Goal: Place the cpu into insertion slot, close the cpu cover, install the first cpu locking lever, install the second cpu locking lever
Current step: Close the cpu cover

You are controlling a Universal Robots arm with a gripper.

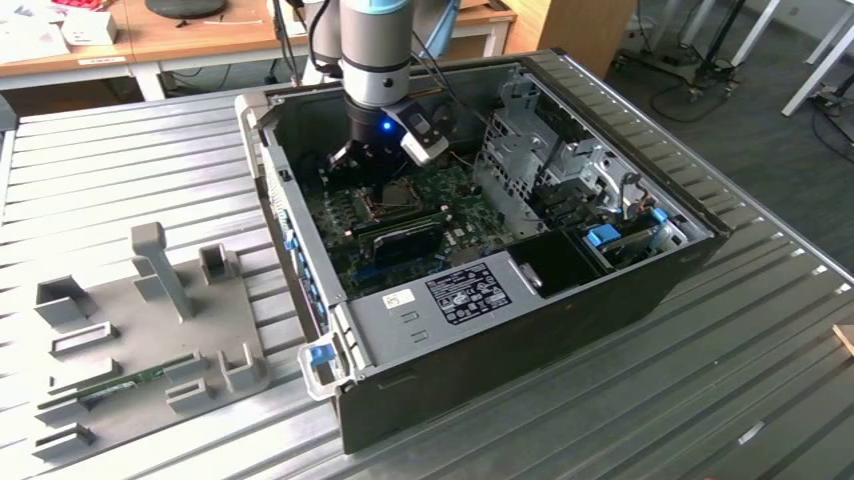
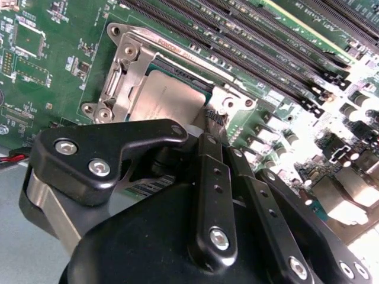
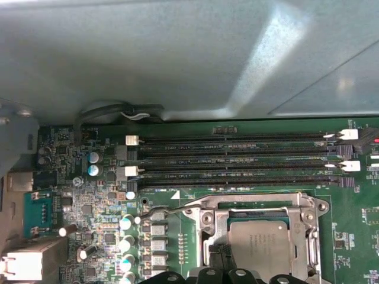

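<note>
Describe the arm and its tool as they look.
The arm is a silver-grey cylinder with a pale blue cap, a black end with a blue light and a white box at its side. The tool is glossy black, with jointed links and silver screw heads.

Case wall (image 1: 310, 125) and drive cage (image 1: 523, 140) flank the insertion slot (image 1: 396, 195) — open from above.

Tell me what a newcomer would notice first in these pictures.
The robot arm reaching down into the open computer case on the slatted metal table, in the exterior view. Then the black gripper hanging close over the silvery chip, which sits in its metal-framed socket on the green board beside long black memory slots.
</note>
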